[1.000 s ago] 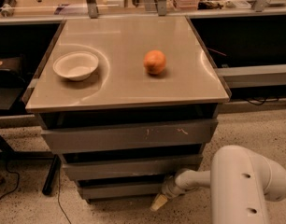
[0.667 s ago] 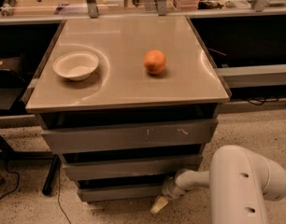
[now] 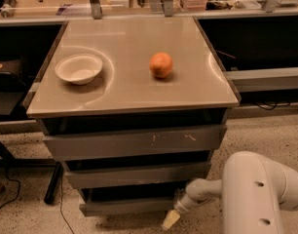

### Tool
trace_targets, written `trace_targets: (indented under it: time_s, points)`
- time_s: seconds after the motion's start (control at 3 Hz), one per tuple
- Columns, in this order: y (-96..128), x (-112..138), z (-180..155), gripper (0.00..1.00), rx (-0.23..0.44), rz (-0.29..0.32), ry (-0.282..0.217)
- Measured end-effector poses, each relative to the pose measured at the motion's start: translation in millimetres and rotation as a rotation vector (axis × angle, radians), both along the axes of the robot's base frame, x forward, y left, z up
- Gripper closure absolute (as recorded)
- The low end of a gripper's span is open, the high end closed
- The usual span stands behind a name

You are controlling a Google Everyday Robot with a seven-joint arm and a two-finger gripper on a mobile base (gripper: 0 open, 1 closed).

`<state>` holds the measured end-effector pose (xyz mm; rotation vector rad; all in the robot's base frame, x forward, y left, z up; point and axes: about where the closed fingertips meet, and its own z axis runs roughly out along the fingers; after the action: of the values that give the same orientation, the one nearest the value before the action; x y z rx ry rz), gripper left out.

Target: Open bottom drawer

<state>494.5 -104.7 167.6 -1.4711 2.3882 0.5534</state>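
The bottom drawer (image 3: 124, 206) is the lowest and narrowest of three stacked grey fronts, flat and without a handle. It sticks out slightly from the cabinet, with a dark gap above it. My gripper (image 3: 171, 218) is low at the drawer's right end, near the floor, reaching in from the white arm (image 3: 256, 189) at the lower right. One pale fingertip (image 3: 170, 220) shows just below the drawer's right corner.
An orange (image 3: 161, 65) and a white bowl (image 3: 79, 68) sit on the cabinet's tan top (image 3: 129, 89). The widest top drawer (image 3: 134, 141) has white scratches; the middle drawer (image 3: 137, 174) lies under it. Dark shelving flanks both sides. A black leg (image 3: 52, 184) stands at the left.
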Motion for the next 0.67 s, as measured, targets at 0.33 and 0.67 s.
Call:
trace_targets:
  time_s: [0.33,0.67]
  points:
    - [0.0,0.5,2.9,0.00,0.000,0.000,0.000]
    - [-11.0,-29.4,13.1,0.00,0.009,0.024,0.070]
